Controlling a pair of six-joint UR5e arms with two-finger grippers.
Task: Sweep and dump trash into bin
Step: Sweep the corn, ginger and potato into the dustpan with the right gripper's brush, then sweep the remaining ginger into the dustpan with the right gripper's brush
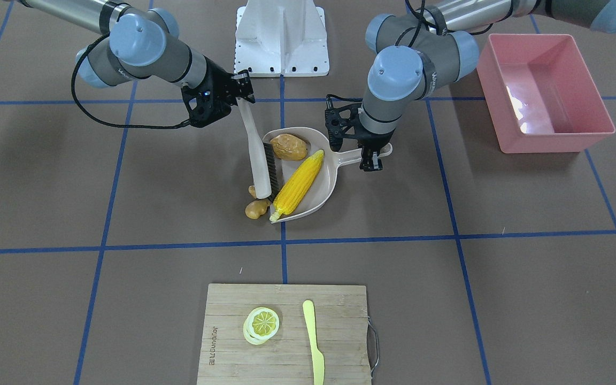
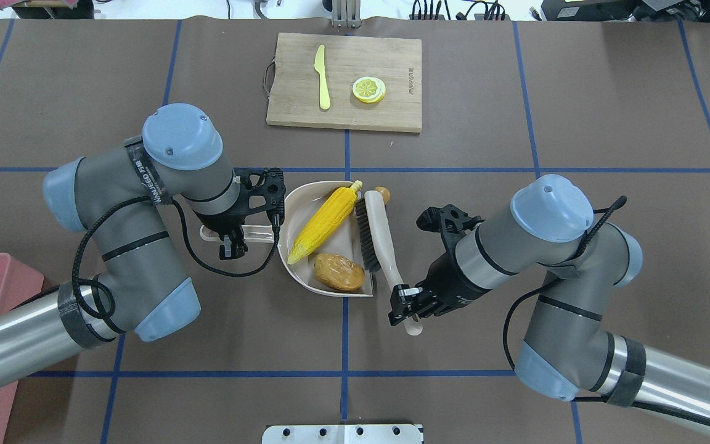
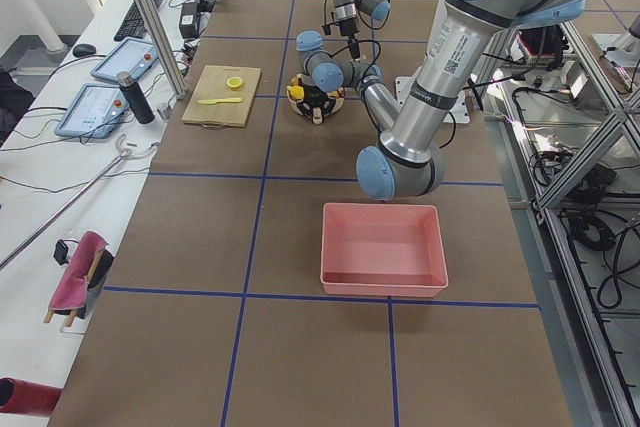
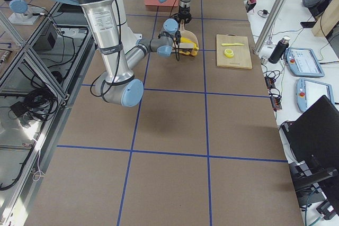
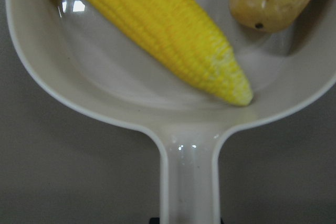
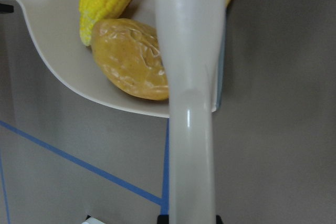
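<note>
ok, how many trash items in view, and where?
3. Corn cob and potato lie in the dustpan; ginger root sits on the table outside its mouth, beside the brush.

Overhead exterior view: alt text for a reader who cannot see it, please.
The left gripper holds a dustpan by its handle while the right gripper holds a brush at the pan's open edge. A corn cob and potato lie inside, a ginger root just outside.
</note>
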